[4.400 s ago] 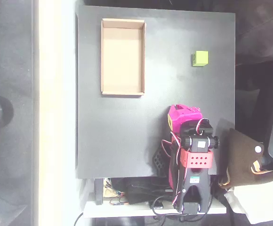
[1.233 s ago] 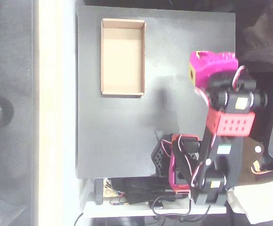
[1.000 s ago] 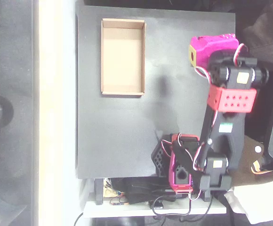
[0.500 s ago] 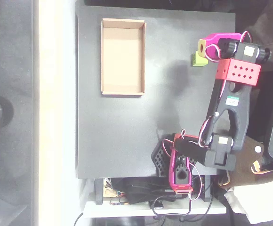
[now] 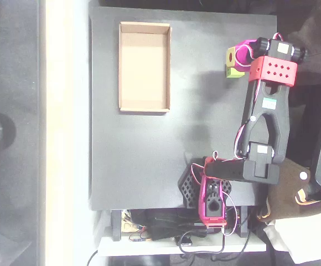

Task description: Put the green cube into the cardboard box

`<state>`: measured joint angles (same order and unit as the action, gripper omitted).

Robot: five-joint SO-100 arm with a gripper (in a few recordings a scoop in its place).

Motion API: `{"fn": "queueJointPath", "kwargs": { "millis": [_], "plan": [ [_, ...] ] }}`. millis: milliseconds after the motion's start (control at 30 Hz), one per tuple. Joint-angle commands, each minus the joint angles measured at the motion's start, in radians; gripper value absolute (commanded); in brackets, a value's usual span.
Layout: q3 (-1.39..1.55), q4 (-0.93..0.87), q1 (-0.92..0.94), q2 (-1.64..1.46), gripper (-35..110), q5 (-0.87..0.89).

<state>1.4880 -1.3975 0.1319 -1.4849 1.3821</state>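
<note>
Nearby, claw (image 5: 233, 62) over green cube (image 5: 233, 72), board edge

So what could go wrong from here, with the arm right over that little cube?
The gripper sits over the cube and hides part of it in the overhead view, so I can't tell if the jaws straddle it; a misaligned close might push it away or pinch a corner. The cube also lies near the table's right edge, so a nudge could send it off. The box is far across to the left, so a weak grip might drop it.
</note>
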Motion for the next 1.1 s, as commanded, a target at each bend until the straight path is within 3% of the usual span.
{"fn": "queueJointPath", "kwargs": {
  "millis": [0, 467, 767, 1067],
  "plan": [
    [-0.029, -0.009, 0.018, 0.017, 32, 0.003],
    [-0.031, 0.0, 0.061, 0.109, 32, 0.003],
    [-0.029, 0.184, 0.067, 0.133, 32, 0.003],
    [-0.015, 0.19, 0.057, 0.192, 32, 0.003]
  ]
}}
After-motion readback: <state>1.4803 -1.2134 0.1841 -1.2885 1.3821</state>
